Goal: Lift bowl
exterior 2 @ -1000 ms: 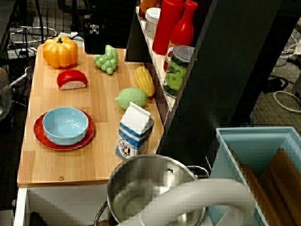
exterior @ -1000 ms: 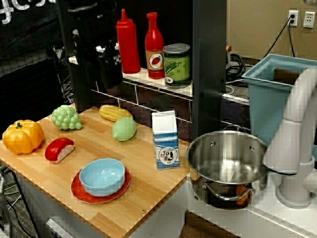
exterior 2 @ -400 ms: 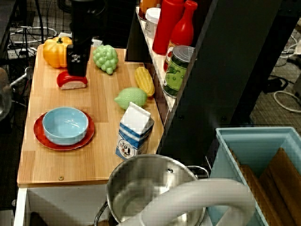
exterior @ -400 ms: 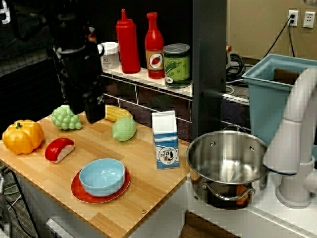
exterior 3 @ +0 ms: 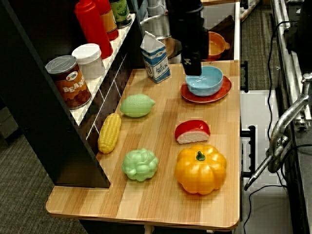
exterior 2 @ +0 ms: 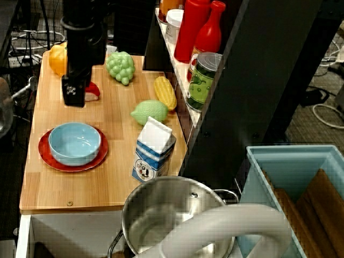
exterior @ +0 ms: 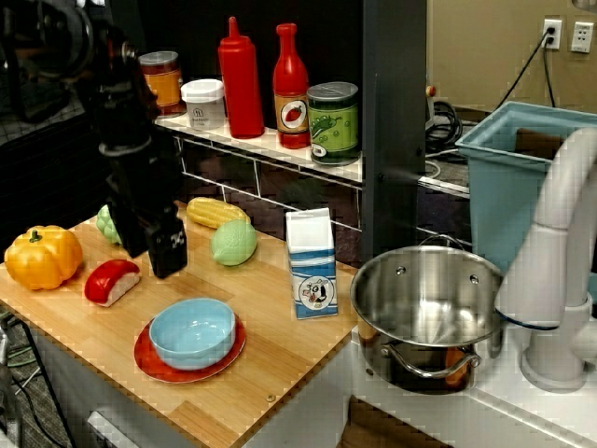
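In the front view you see the bowl [exterior: 192,331] sitting on the red plate [exterior: 149,361] near the front edge of the wooden worktop [exterior: 280,369]. The black gripper [exterior: 166,248] hangs above the worktop behind the bowl, beside the red-and-white piece [exterior: 111,281], not touching the bowl. You cannot tell how the jaws stand; they read as one dark block. This view alone gives you the steel pot [exterior: 427,297] full on and the wall sockets [exterior: 567,35].

From the overhead side view, the gripper [exterior 2: 72,92] covers part of the red-and-white piece, well clear of the bowl [exterior 2: 74,142]. Here you look down into the blue bin [exterior 2: 301,193] and see cables on the floor.

The opposite view puts the gripper [exterior 3: 193,68] just over the bowl's [exterior 3: 204,82] far rim, with the pumpkin [exterior 3: 200,168], grapes [exterior 3: 140,165], corn [exterior 3: 109,132] and lime [exterior 3: 137,105] all unhidden, and grey carpet below the shelf [exterior 3: 105,68].
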{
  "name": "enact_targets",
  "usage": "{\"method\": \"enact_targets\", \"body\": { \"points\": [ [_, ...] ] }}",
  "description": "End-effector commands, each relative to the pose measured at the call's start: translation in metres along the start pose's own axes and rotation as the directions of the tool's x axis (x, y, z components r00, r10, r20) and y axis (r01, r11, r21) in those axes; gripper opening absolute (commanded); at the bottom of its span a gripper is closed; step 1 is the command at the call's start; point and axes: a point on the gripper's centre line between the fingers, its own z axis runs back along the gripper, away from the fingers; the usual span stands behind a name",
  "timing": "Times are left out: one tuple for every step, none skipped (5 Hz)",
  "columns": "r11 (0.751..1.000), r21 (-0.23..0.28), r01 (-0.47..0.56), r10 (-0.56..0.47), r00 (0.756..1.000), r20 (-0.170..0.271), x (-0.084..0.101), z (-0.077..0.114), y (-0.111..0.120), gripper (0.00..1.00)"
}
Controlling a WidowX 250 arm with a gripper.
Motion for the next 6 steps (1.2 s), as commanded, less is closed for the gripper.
{"method": "enact_targets", "body": {
  "points": [
    [0.997, 0.027, -0.076, 0.072, 0.991, 0.112, 0.004, 0.019, 0.006, 1.0],
    [0.994, 0.011, -0.107, 0.104, 0.984, 0.142, 0.002, 0.012, 0.006, 1.0],
    [0.995, 0.028, -0.097, 0.093, 0.987, 0.129, 0.003, 0.004, 0.003, 1.0],
    [0.995, 0.056, -0.087, 0.079, 0.988, 0.135, 0.009, -0.01, 0.0, 1.0],
    [0.993, 0.063, -0.098, 0.088, 0.986, 0.139, 0.011, -0.018, 0.001, 1.0],
    [0.989, 0.063, -0.132, 0.121, 0.98, 0.155, 0.008, -0.02, 0.003, 1.0]
  ]
}}
